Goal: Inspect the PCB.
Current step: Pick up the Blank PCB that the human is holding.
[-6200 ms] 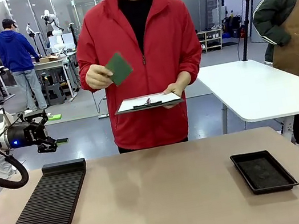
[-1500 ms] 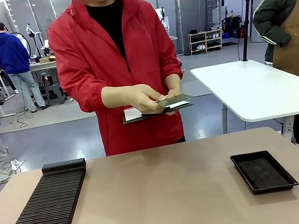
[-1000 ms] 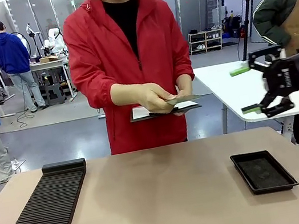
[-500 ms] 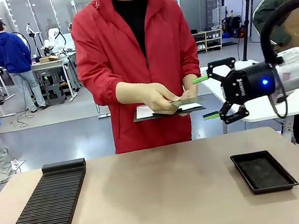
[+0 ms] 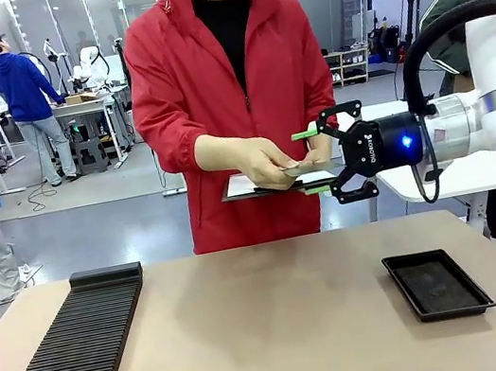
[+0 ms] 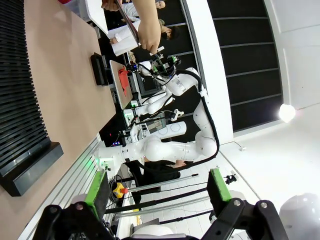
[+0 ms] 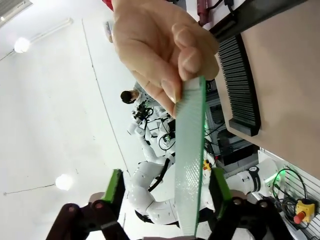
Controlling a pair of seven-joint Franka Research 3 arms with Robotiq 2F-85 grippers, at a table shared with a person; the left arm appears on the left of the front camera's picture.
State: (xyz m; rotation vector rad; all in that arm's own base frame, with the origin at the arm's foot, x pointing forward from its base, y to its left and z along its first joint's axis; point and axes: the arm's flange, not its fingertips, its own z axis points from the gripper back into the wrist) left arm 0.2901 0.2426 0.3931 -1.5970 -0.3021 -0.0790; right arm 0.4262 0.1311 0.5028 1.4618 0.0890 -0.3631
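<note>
The PCB (image 5: 301,167) is held level above the far edge of the table (image 5: 274,335), just over a white clipboard (image 5: 246,186) that the person in the red jacket carries. The person's hand (image 5: 263,161) pinches the board at its 9 o'clock end, and the free end points to 3 o'clock. The right gripper (image 5: 305,163) reaches in from 3 o'clock with one green-padded finger at 12 o'clock of the board and the other at 6 o'clock. In the right wrist view the board runs from the fingers at 12 o'clock down toward 6 o'clock. It lies between the two pads with a gap on each side, narrower at the 3 o'clock pad. The jaws stand apart and grip nothing; the board is in the person's hold alone. In the left wrist view the left gripper (image 6: 157,186) has its pads spread wide with nothing between them. On the table a shallow black tray (image 5: 436,284) sits toward 4 o'clock and a long black slotted rack (image 5: 68,361) toward 8 o'clock, well apart.
</note>
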